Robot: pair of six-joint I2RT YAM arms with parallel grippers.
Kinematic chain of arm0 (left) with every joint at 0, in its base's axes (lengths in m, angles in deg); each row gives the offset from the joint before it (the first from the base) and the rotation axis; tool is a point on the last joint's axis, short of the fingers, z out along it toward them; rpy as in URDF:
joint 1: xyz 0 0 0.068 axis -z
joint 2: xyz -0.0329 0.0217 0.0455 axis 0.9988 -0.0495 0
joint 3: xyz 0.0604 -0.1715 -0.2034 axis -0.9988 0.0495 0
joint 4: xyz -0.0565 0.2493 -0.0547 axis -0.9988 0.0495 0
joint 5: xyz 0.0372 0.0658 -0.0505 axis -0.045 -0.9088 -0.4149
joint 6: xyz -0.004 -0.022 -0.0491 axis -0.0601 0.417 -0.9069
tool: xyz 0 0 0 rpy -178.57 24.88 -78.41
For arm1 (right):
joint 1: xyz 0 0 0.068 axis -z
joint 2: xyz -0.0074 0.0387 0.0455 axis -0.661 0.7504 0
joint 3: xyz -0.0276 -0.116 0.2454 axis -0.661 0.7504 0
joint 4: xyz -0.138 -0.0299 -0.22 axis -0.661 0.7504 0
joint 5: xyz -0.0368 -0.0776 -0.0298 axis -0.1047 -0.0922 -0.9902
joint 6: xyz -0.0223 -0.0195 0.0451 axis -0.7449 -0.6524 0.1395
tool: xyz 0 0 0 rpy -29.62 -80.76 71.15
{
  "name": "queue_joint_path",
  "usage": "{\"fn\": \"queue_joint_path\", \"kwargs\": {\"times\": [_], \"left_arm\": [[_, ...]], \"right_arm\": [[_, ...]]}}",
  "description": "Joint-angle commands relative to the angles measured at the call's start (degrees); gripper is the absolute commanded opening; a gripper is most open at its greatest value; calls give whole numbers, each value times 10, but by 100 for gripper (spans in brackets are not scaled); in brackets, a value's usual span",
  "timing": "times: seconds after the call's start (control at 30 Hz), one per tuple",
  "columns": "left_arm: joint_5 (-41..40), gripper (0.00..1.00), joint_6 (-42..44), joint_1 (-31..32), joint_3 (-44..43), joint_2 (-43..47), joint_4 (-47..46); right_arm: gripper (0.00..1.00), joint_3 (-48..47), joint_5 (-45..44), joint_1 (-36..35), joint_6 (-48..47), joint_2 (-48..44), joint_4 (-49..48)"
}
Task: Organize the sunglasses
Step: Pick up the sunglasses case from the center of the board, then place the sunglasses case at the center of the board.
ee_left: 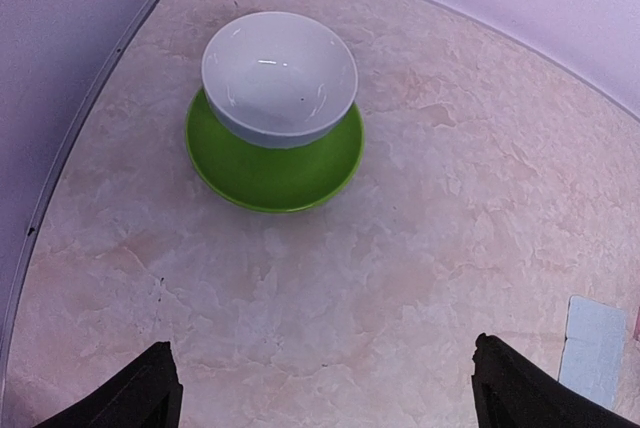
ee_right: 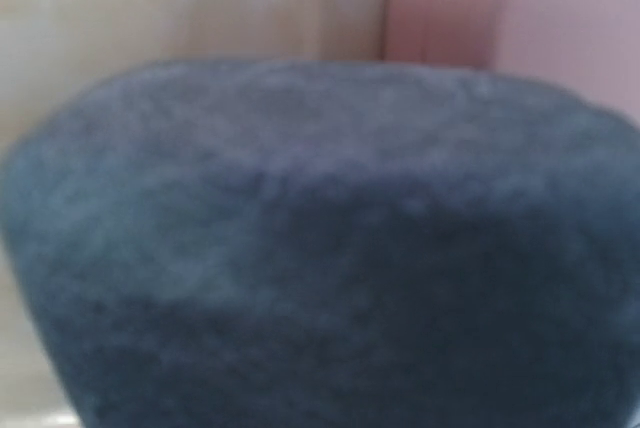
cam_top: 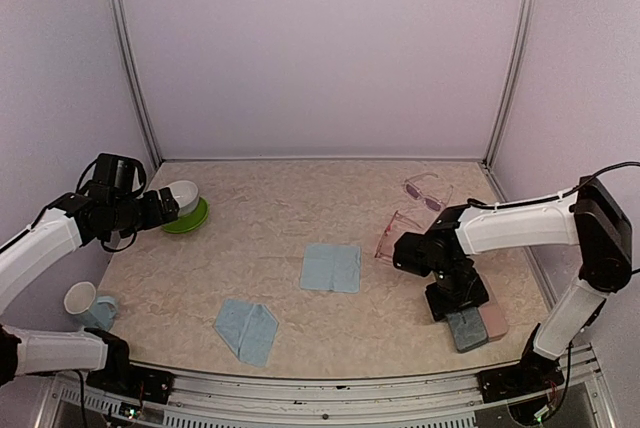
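left gripper [cam_top: 168, 208] hovers by bowl [ee_left: 279, 76] on green plate [ee_left: 275, 183], fingers [ee_left: 150, 393] wide apart, empty. right gripper [cam_top: 458, 308] down at grey case [cam_top: 466, 329], seemingly touching it; wrist view all blur, can't tell if clamped. red sunglasses [cam_top: 393, 233] and clear sunglasses [cam_top: 425, 191] lie on table [cam_top: 300, 208], far right, near each other.

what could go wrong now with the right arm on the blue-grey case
The right gripper is down on the oblong blue-grey case, with the pink case right beside it; closing may catch or shove both. The thin pink-red framed sunglasses lie close by the arm; a careless swing could sweep them.
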Motion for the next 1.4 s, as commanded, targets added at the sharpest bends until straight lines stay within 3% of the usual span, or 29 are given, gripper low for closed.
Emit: {"fn": "queue_joint_path", "kwargs": {"times": [0.0,0.1,0.47,0.77,0.9,1.13,1.37], "left_arm": [[-12,99,-5,3,-2,6,3],[-13,99,-6,4,-2,7,3],[-13,99,-6,4,-1,6,2],[-21,99,-9,5,-1,7,5],[-25,99,-10,30,-2,6,7],[-40,99,-13,31,-8,8,13],[-81,99,7,29,-75,12,8]], "right_arm": [[63,-36,-32,-7,8,8,27],[63,-79,-23,-7,3,7,22],[65,-135,150,-6,-31,26,-165],[66,-180,200,-3,-49,102,-204],[72,-169,221,7,-59,109,-226],[92,-140,254,37,-87,87,-243],[94,-114,227,58,-141,12,-215]]}}
